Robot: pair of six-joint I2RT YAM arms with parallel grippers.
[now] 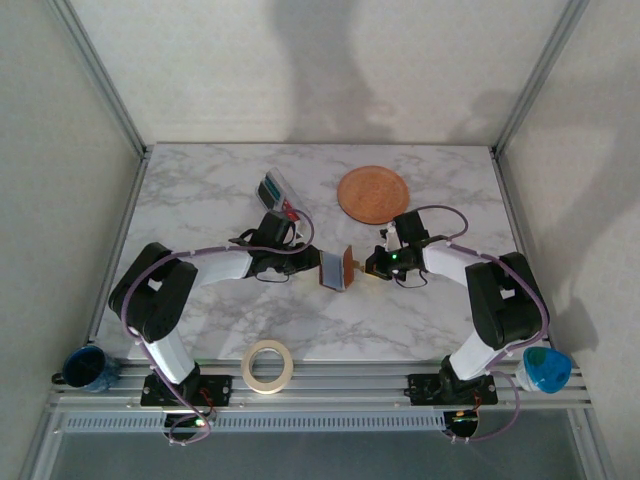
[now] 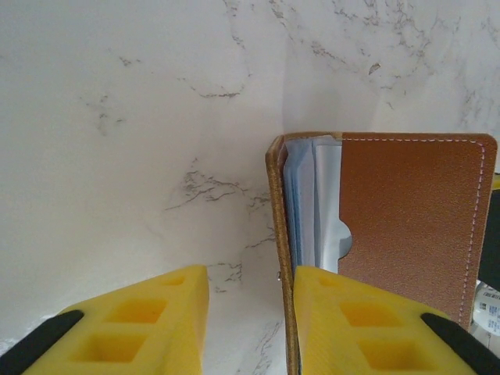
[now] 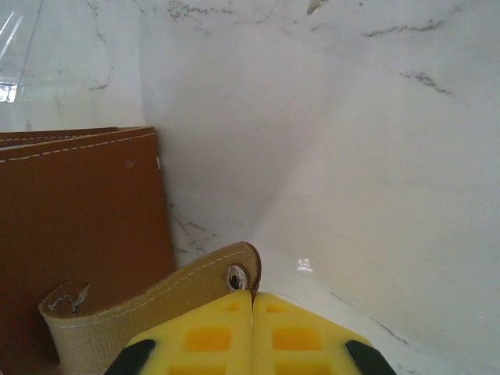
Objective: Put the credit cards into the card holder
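The brown card holder (image 1: pixel 343 268) stands on edge, open, at the middle of the marble table, between my two grippers. In the left wrist view pale blue plastic sleeves (image 2: pixel 297 199) sit upright inside the holder behind its leather flap (image 2: pixel 414 211). My left gripper (image 2: pixel 250 273) is open. The holder's outer wall (image 2: pixel 275 203) runs up between its yellow fingers (image 2: pixel 148 320), against the inner face of the right-hand one. My right gripper (image 3: pixel 252 295) is shut on the holder's strap tab (image 3: pixel 195 285), just below its metal snap. From above, the left gripper (image 1: pixel 308 262) and right gripper (image 1: pixel 372 266) flank the holder.
A round orange plate (image 1: pixel 373 193) lies behind the right arm. A clear sleeve (image 1: pixel 276 192) with coloured items lies behind the left arm. A tape roll (image 1: pixel 268 364) rests at the near edge. A blue mug (image 1: pixel 88 368) and a teal cup (image 1: pixel 545 369) sit on the rail corners.
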